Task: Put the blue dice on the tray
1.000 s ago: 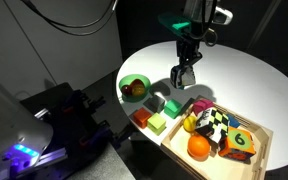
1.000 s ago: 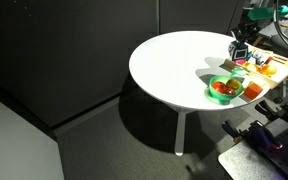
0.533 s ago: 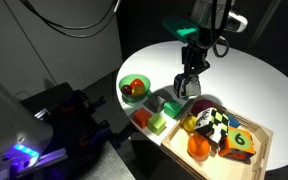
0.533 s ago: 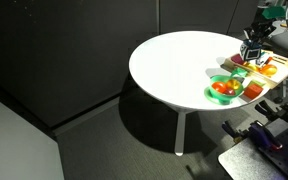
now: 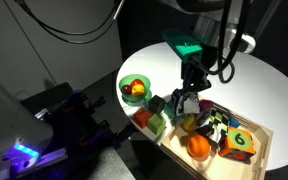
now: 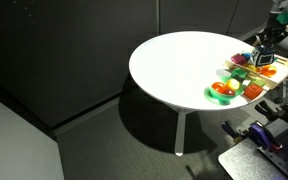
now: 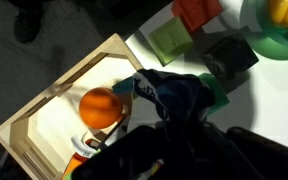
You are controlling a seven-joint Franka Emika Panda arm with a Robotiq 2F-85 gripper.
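Observation:
My gripper hangs over the edge of the light-wood tray. In the wrist view the gripper is shut on the blue dice, a dark blue cube with white markings held above the tray's edge. The dark fingers hide most of the dice. In an exterior view the gripper is small, above the tray at the table's edge.
The tray holds an orange ball, a checkered cube and a green and orange numbered block. Beside it lie a grey cube, a red block, a green block and a green bowl.
The gripper has moved from over the middle of the table toward the tray's edge, still shut on what it holds.

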